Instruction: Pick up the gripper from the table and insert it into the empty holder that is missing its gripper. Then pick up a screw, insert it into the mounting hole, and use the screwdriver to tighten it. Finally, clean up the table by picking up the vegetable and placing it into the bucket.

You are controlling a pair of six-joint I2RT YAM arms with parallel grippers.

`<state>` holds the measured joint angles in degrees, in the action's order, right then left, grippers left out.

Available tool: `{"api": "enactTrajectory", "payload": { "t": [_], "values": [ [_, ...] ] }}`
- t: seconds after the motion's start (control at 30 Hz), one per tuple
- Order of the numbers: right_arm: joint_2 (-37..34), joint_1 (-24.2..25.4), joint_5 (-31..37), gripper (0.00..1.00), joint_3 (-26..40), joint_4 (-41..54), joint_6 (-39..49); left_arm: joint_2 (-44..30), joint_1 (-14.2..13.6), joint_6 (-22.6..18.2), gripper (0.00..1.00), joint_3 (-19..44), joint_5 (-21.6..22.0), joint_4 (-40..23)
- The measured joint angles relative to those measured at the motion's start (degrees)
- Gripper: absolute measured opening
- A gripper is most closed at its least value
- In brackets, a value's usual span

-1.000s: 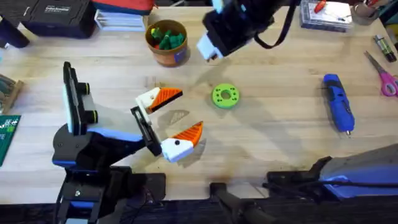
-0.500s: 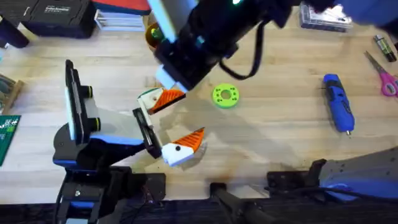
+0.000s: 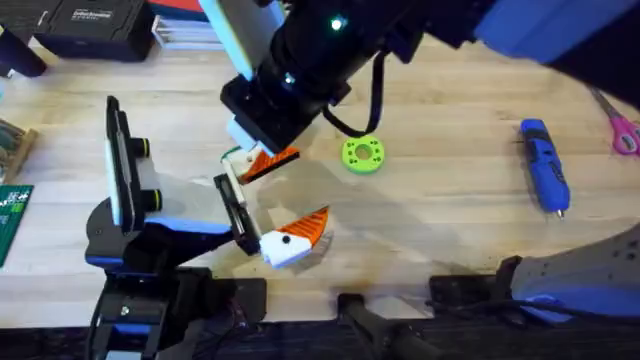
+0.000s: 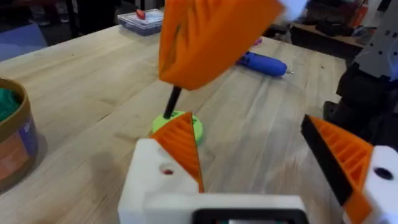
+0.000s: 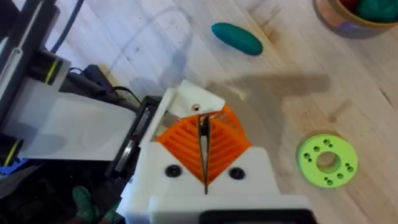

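My left gripper [image 3: 300, 188] is held open above the table [image 3: 450, 220], with nothing between its fingers. Both of its white holders carry an orange ribbed gripper tip [image 4: 180, 146]. My right gripper [image 5: 204, 124] hangs just above the farther holder [image 5: 194, 106], close over the mounting hole [image 4: 166, 169]. It is shut on a thin dark screw [image 4: 172, 101] that points down. The blue screwdriver [image 3: 543, 165] lies far right. The dark green vegetable [image 5: 236, 37] lies on the wood between the bucket [image 5: 351, 15] and the left arm.
A bright green disc with holes [image 3: 362, 155] sits just right of the two grippers. Pink-handled scissors [image 3: 622, 125] lie at the right edge, a black case [image 3: 90, 25] at the back left, a green circuit board [image 3: 12, 215] at the left edge.
My right arm has swung from near the bucket down and left, and now stands over the left gripper's far finger. The left arm has not moved.
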<state>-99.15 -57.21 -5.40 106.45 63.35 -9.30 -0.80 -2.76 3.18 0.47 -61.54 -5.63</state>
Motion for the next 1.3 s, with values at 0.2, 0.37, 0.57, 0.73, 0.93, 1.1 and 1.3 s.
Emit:
{"api": "enactTrajectory", "payload": {
  "t": [0.2,0.37,0.57,0.73,0.93,1.1,1.3],
  "values": [
    [-2.4,-0.1,-0.6,0.007,0.0,0.0,-0.1,0.0,0.0,0.0,0.985,0.0,0.0,0.0],
    [-3.7,-0.1,-1.2,0.007,0.0,-0.3,-0.1,0.0,0.0,0.0,0.985,0.0,0.0,0.0],
    [-3.7,-0.2,-1.9,0.007,0.0,-0.3,-0.1,0.0,0.0,0.0,0.985,0.0,0.0,0.0],
    [-3.7,-0.4,-3.0,0.007,0.0,-0.3,-0.1,0.0,0.0,0.0,0.985,0.0,0.0,0.0],
    [-3.7,-0.4,-3.5,0.007,0.0,-0.3,0.1,0.0,0.0,0.0,0.985,0.0,0.0,0.0],
    [-3.7,-0.4,-3.5,0.007,0.0,0.0,0.3,0.0,0.0,0.0,0.985,0.0,0.0,0.0],
    [-5.3,-0.4,-3.9,0.007,0.5,0.2,0.4,-0.1,0.0,0.7,0.985,0.0,0.0,-0.1]
  ]
}}
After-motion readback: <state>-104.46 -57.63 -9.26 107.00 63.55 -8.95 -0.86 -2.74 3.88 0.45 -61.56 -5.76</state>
